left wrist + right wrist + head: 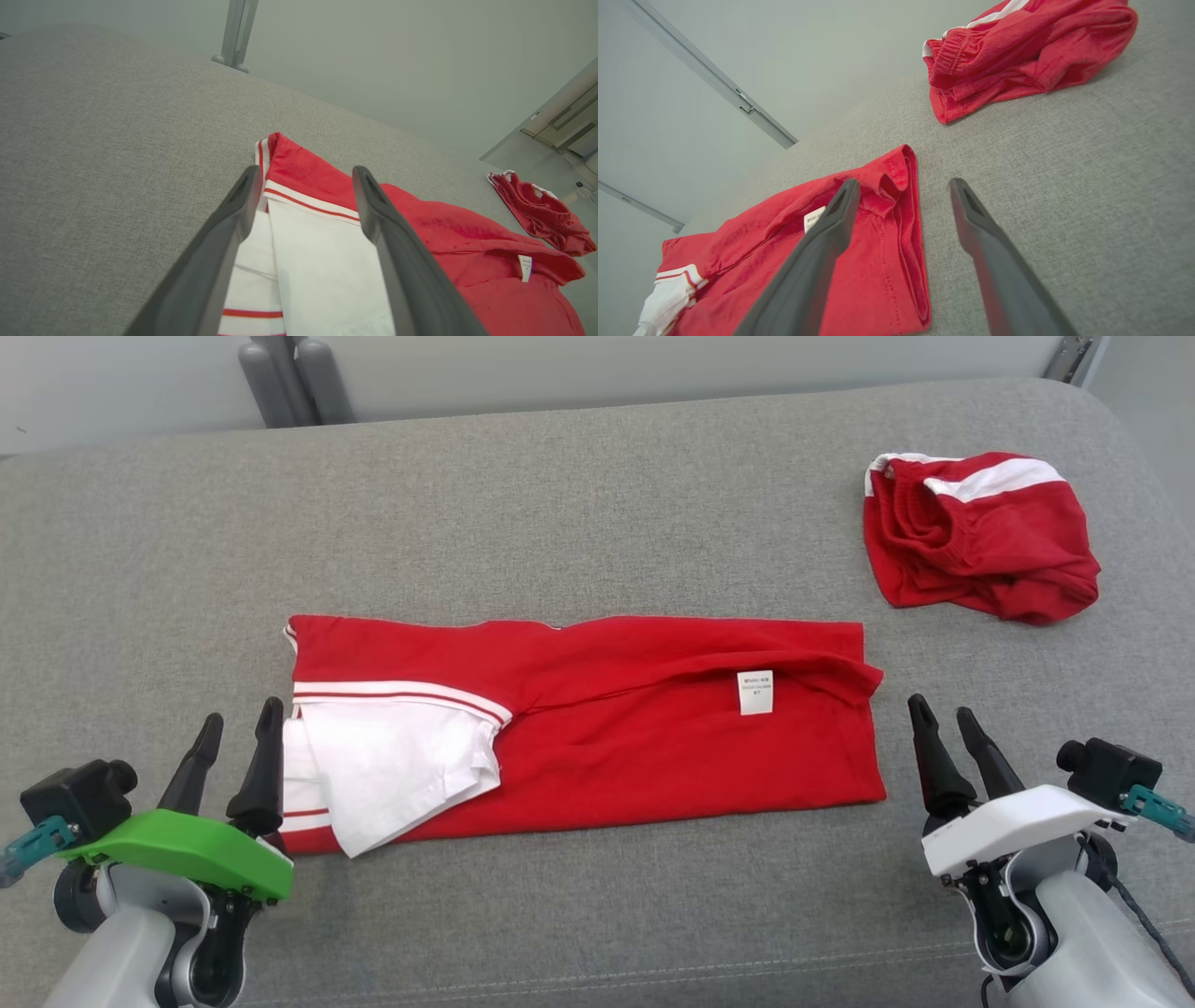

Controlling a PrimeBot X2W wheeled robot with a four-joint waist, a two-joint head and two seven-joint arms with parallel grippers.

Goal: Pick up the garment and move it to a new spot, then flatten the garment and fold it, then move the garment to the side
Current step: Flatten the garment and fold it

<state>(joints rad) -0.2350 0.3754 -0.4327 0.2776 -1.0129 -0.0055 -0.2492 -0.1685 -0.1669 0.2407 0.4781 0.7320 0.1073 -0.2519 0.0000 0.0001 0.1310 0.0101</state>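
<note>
Two claws, both spread and holding nothing, wait at either end of the red T-shirt (635,747). It lies folded into a long band across the near middle of the grey surface (560,504). The left claw (243,712) is at the sleeve end, and from its wrist its fingers straddle the white striped sleeve (392,765). The right claw (941,707) is just beside the hem end, with both fingers clear of the cloth. Neither one touches the fabric.

The shirt looks like light, soft jersey, limp enough to sag and slide open if it is lifted by a single layer. I'd say the best hold is a pinch through all the layers at the two short ends, near the corners, raising both together so the fold keeps. The loose sleeve on top and the turned-over lip by the care label (755,692) seem the likeliest bits to flop out.

The surface is a coarse grey weave and looks padded, so cloth should drag on it rather than slip. It should also give a little under a finger working beneath an edge. A crumpled pair of red shorts (980,537) lies at the far right, well apart from the shirt. Behind is a plain pale wall (653,373) with grey metal posts (294,378).
</note>
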